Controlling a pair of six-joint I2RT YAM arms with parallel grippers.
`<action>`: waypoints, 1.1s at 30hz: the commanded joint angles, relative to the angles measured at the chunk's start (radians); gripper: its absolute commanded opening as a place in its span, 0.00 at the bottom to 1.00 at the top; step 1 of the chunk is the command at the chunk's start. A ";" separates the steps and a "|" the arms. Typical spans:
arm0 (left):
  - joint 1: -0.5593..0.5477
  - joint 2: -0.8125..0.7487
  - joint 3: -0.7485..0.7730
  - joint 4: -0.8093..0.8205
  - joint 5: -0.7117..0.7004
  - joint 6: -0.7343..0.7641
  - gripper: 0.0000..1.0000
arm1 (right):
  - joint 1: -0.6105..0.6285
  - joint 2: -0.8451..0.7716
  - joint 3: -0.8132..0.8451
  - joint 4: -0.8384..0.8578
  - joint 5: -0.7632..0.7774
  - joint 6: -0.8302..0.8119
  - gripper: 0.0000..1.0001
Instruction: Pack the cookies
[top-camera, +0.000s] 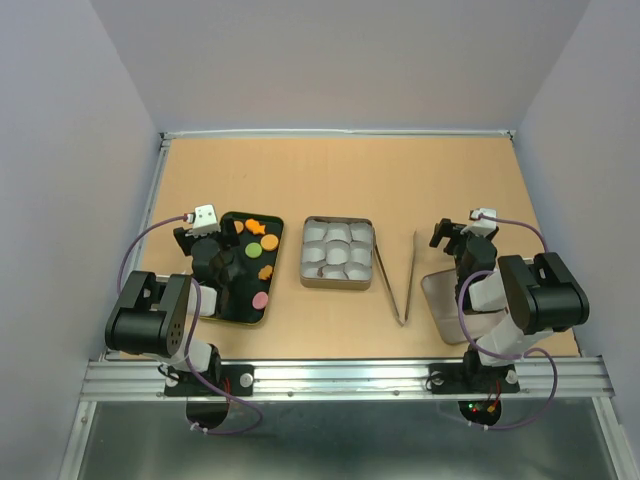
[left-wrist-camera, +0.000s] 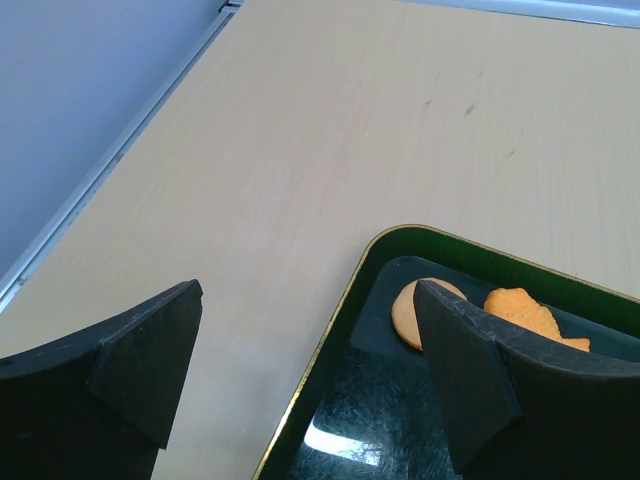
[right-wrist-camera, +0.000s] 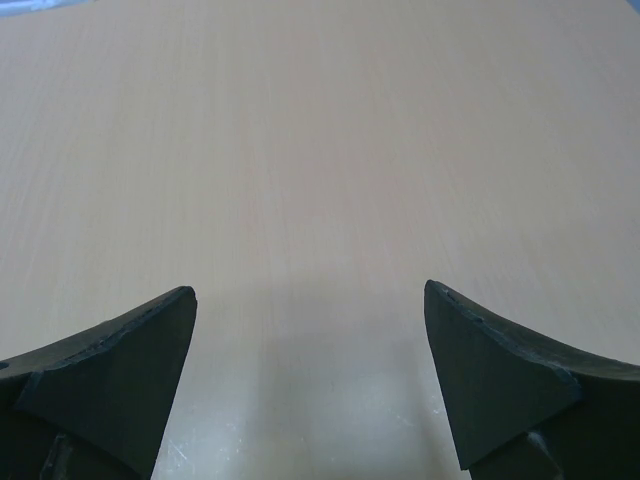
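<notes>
The cookies (top-camera: 270, 241) lie on a black tray (top-camera: 240, 312) at the left; most are orange, with one pink (top-camera: 260, 299) and one yellow-green (top-camera: 238, 227). My left gripper (top-camera: 208, 238) hovers over the tray's far-left part, open and holding nothing. In the left wrist view the left gripper (left-wrist-camera: 308, 290) straddles the tray's rim (left-wrist-camera: 330, 340); a round orange cookie (left-wrist-camera: 405, 310) and a fish-shaped one (left-wrist-camera: 525, 312) sit just past its right finger. My right gripper (top-camera: 452, 236) is open and empty at the right, and the right wrist view shows that gripper (right-wrist-camera: 308, 290) above bare table.
A silver tin (top-camera: 303, 255) lined with white paper cups stands in the middle. Metal tongs (top-camera: 395, 280) lie to its right. A grey lid (top-camera: 440, 300) rests under the right arm, showing as a pale sheet (right-wrist-camera: 320, 430). Walls enclose the table.
</notes>
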 joint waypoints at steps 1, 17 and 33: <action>0.005 -0.019 0.001 0.301 -0.005 0.016 0.99 | -0.007 0.003 -0.010 0.082 -0.001 -0.018 1.00; 0.005 -0.019 0.001 0.299 -0.005 0.016 0.99 | 0.000 -0.059 0.001 0.070 0.058 -0.012 1.00; 0.004 -0.019 0.000 0.301 0.064 0.046 0.99 | 0.002 -0.483 0.608 -1.167 -0.469 0.604 1.00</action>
